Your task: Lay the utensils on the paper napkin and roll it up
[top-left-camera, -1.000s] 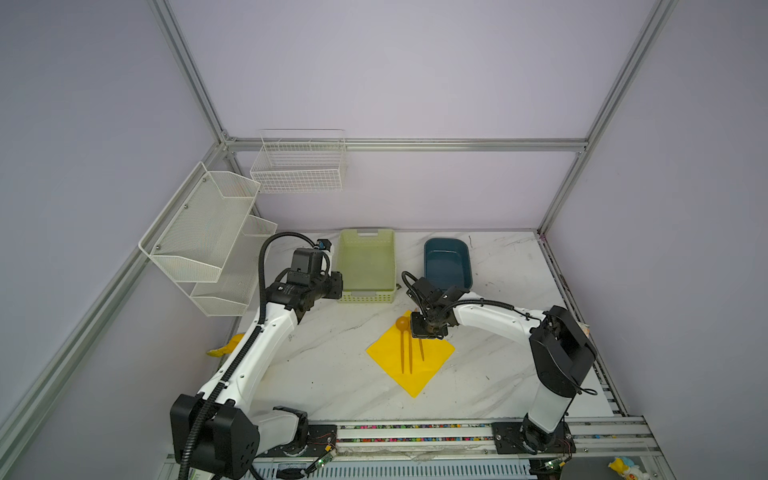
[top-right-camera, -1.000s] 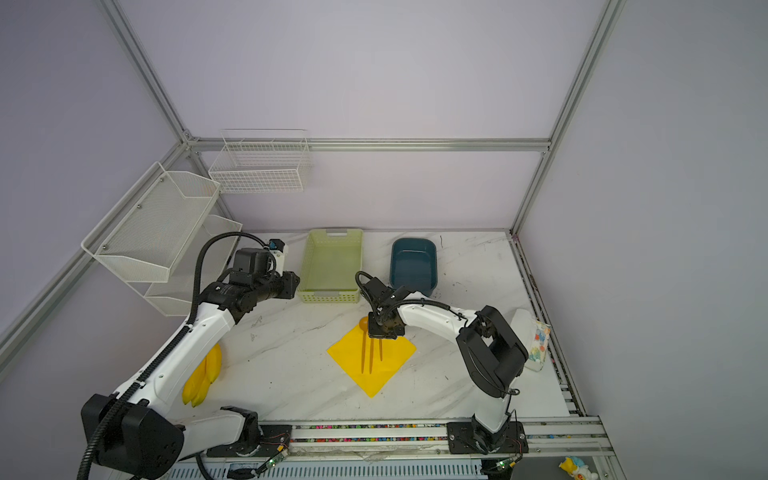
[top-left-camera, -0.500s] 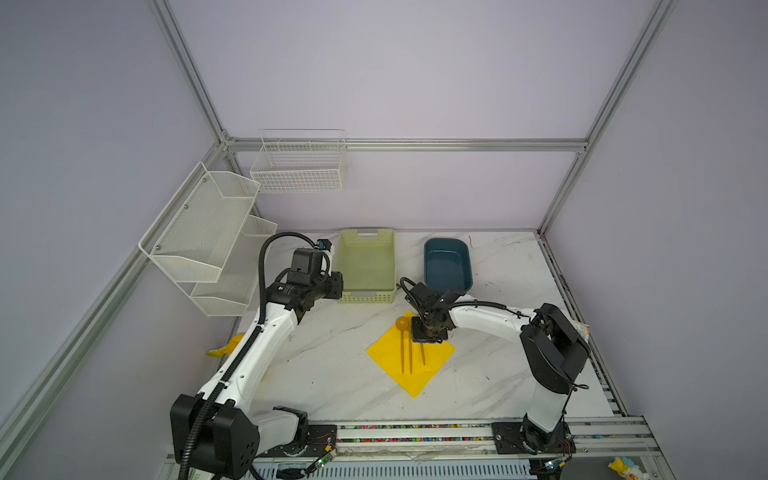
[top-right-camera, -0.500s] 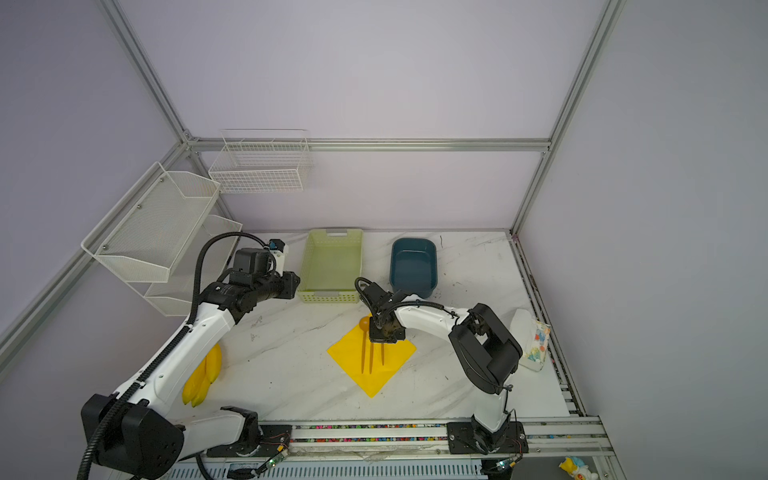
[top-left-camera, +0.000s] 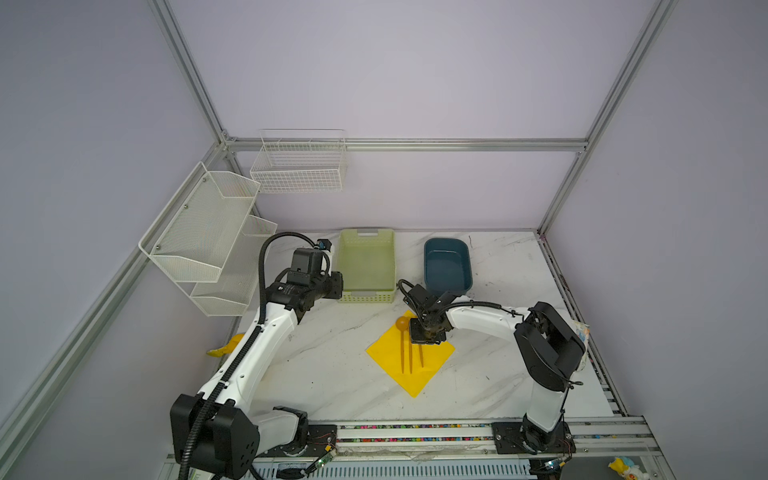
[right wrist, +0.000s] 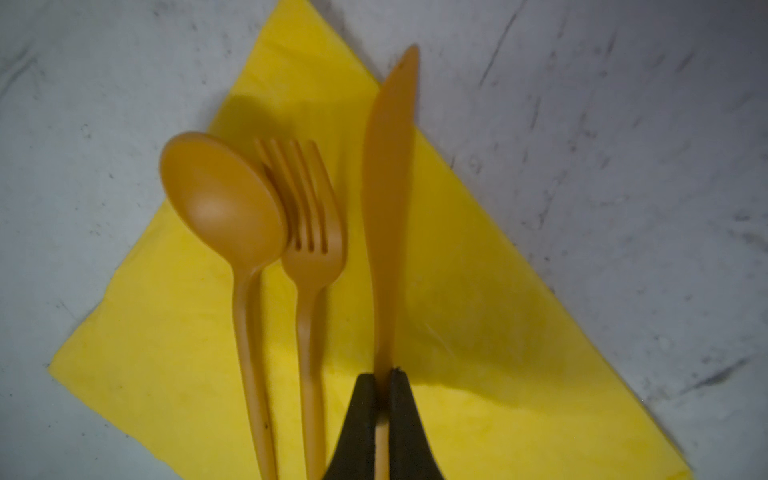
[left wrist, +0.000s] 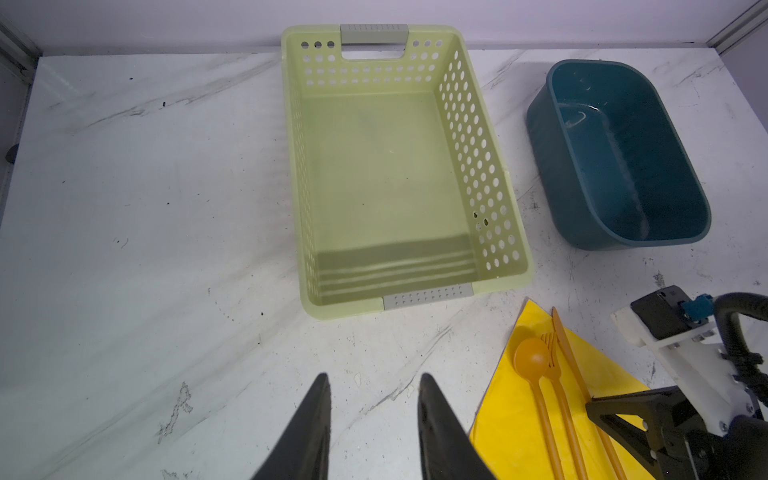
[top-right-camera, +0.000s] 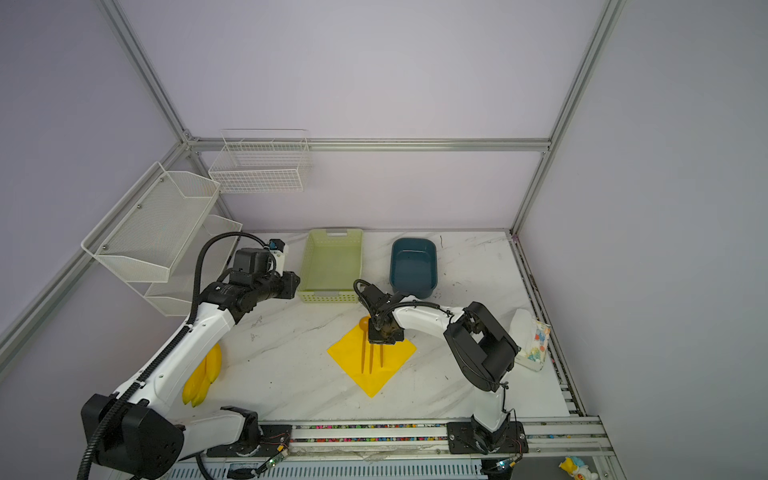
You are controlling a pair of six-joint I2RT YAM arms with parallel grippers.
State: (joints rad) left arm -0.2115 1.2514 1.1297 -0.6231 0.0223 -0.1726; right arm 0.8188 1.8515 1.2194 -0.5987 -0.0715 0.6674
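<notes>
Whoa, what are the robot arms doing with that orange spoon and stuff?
They are laying cutlery on a yellow paper napkin so it can be rolled up. The spoon and fork lie side by side on the napkin. The right gripper is pinching the knife by its handle, right next to the fork. The left gripper is open and empty, hovering off to the side near the green basket. Nothing is rolled yet.
</notes>
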